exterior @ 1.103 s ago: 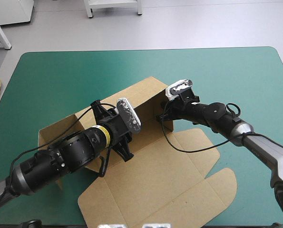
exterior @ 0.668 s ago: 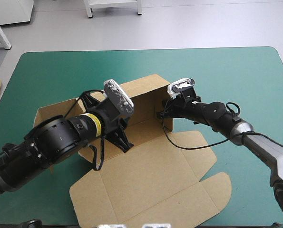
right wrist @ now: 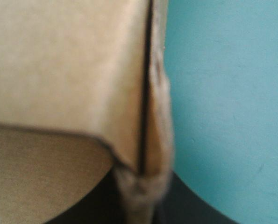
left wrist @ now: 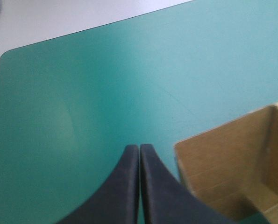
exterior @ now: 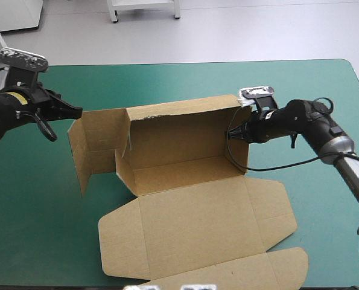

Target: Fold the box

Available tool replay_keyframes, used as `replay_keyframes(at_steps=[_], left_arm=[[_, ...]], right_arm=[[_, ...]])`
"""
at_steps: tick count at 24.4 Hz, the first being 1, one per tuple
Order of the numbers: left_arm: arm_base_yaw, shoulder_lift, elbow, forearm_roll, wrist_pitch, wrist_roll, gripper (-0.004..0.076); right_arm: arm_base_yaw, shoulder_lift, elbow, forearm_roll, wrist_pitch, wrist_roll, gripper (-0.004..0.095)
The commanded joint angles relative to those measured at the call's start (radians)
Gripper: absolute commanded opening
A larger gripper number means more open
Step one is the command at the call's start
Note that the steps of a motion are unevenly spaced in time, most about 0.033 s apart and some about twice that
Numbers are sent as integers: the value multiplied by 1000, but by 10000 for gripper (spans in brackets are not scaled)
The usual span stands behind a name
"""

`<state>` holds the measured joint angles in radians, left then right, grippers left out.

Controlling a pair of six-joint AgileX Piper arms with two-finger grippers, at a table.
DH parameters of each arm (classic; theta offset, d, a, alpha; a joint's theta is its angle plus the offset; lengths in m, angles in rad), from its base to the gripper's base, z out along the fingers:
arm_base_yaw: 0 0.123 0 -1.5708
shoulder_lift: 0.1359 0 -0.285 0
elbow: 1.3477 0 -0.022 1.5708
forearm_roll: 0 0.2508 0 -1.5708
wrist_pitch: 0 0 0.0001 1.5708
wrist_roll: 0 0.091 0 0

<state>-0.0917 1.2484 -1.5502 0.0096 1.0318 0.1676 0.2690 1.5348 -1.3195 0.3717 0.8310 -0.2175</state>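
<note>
The left arm reached in from the frame's upper left, the left gripper point(exterior: 70, 112) pressed together just beside an outspread end flap of the box point(exterior: 185, 151). At centre right, the right gripper point(exterior: 238, 134) pinched its raised end wall; the lid lay flat on the teal-green cover point(exterior: 300, 84).

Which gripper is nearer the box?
Right. The right gripper is shut on the right end wall of the box. The left gripper is shut, off the box, over the teal-green cover beside the left flap.
</note>
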Motion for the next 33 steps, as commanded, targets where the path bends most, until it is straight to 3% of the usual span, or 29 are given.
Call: replay_keyframes(at_steps=[1,5,15,17,24,28,29,31,33], left_arm=[[149,24,-34,-198,-48,65,-3],[259,102,-34,-339,-35,137,-3],[272,187,-32,-385,-41,167,-3],[272,197,-32,-396,-43,174,-3],[272,202,-32,-396,-41,176,-3],[272,205,-32,-429,-40,193,-3],[272,206,-32,-436,-40,195,-3],[272,206,-32,-436,-37,208,-3],[272,206,-32,-436,-37,208,-4]], right_arm=[[-73,-56,-99,40,153,20,0],[-116,-48,-139,40,311,20,1],[-115,64,-141,65,321,13,0],[-115,116,-141,79,296,2,0],[-113,196,-148,242,25,-193,17],[-113,193,-159,276,3,-236,179],[-113,191,-159,276,1,-240,322],[-113,187,-159,278,-1,-240,503],[-113,176,-159,277,-3,-245,568]])
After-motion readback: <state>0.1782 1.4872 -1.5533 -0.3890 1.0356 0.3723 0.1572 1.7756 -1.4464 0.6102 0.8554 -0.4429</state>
